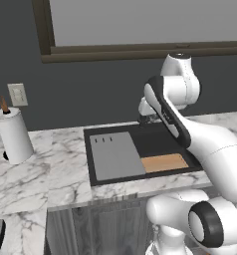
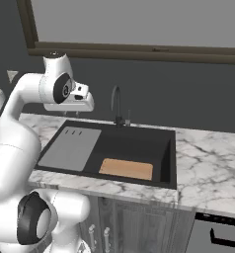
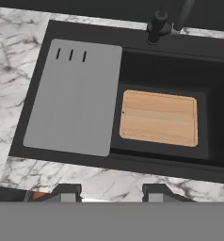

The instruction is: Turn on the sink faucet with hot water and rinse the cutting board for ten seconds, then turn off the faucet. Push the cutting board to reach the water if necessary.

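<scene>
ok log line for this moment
gripper: open, above sink | cutting board: flat in basin | sink faucet: untouched, no water

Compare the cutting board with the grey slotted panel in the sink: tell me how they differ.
Colour: the cutting board is light tan wood; the grey panel is plain grey.
Size: the cutting board is clearly smaller than the grey panel.
Detail: the grey panel has three small slots near its far edge; the cutting board has none.
Position: the cutting board lies low on the basin floor, the grey panel higher, over the sink's left part.
Both are flat, thin rectangles.
</scene>
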